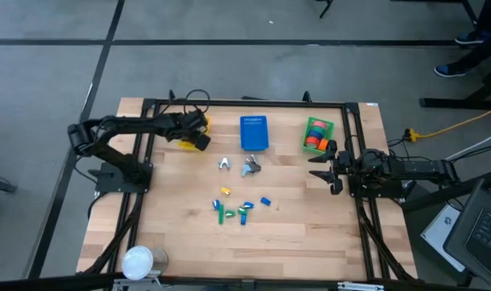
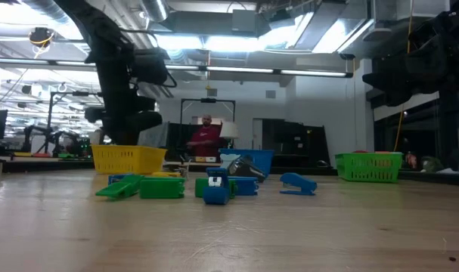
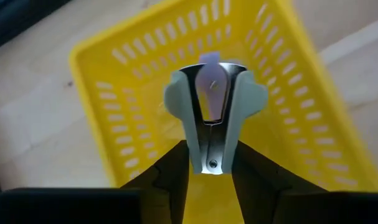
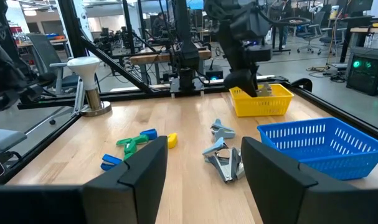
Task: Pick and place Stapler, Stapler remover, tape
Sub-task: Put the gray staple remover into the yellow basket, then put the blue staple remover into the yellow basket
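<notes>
My left gripper [image 3: 210,155] hangs over the yellow basket [image 1: 193,134] at the table's far left and is shut on a grey stapler remover [image 3: 213,93] with metal claws. Two more stapler removers [image 1: 225,164] [image 1: 251,167] lie on the table's middle. Small staplers in blue, green and yellow [image 1: 243,212] lie nearer the near edge. Tape rolls [image 1: 315,139] in orange, red and green sit in the green basket [image 1: 329,128] at far right. My right gripper [image 1: 326,167] waits open by the table's right edge, below that basket in the high view. My left gripper pinches the stapler remover by its riveted hinge end [image 3: 212,163] between the two fingers [image 3: 173,171]. The claws point away from the fingers, down toward the yellow basket's floor [image 3: 145,106]. The remover is down inside the basket.
A blue basket [image 1: 254,133] stands between the yellow and green ones along the far edge. A white round stand [image 1: 138,260] sits at the near left corner. Bare wood lies along the near edge and between the staplers and my right gripper [image 4: 204,149].
</notes>
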{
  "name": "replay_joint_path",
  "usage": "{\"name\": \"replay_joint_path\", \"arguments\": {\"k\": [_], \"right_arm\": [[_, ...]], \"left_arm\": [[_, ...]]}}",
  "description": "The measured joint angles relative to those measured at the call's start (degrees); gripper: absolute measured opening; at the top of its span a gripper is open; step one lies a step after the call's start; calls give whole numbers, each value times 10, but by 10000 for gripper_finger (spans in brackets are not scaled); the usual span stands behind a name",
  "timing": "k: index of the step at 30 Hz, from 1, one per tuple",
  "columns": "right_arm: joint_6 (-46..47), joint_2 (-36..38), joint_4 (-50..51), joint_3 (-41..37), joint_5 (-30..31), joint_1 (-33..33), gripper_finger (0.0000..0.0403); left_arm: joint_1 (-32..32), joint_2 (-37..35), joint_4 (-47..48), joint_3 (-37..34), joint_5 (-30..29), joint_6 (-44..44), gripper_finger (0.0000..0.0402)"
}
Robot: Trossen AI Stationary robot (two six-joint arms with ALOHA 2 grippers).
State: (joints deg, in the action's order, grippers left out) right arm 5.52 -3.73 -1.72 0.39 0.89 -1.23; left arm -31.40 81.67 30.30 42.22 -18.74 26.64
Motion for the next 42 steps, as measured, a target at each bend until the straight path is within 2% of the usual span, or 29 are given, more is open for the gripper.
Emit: {"name": "replay_joint_path", "arguments": {"k": [14,21,25,29,35,42], "right_arm": [[0,0,0,0,0,0,211],[0,0,0,0,0,0,211],[0,0,0,0,0,0,211],[0,0,0,0,0,0,211],[0,0,0,0,0,0,211],[0,0,0,0,0,0,210]], "left_arm": [[15,-2,-18,1,-2,-59,162],[37,-2,38,67,-9,-94,174],[63,-2,46,119,-2,-120,173],[101,-2,37,156,35,-156,171],[157,-2,-6,162,81,-211,171],[205,-2,-14,162,85,-245,172]]}}
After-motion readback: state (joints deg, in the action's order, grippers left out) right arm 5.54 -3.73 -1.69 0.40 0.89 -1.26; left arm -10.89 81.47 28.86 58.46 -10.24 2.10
